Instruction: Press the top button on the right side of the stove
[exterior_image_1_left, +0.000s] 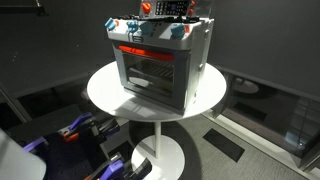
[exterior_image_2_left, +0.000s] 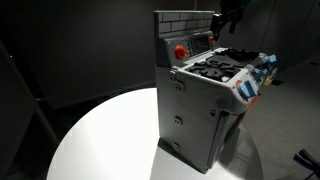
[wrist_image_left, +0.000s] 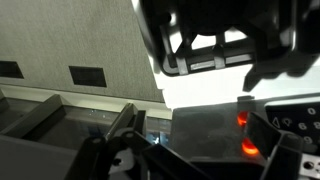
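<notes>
The small grey toy oven box with glass door (exterior_image_1_left: 152, 68) is stood on the round white worktop (exterior_image_1_left: 100, 88). Light, hollow plastic is judged; the upper glowing red button (wrist_image_left: 243, 120) should be pressed gently. Whether the tool (exterior_image_2_left: 228, 14) is spread cannot be told.

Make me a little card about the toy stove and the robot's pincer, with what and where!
thing: grey toy stove, glass door
stands on: round white table
knobs: teal, along the top front edge
pincer: up by the stove's back panel; open or shut unclear
</notes>
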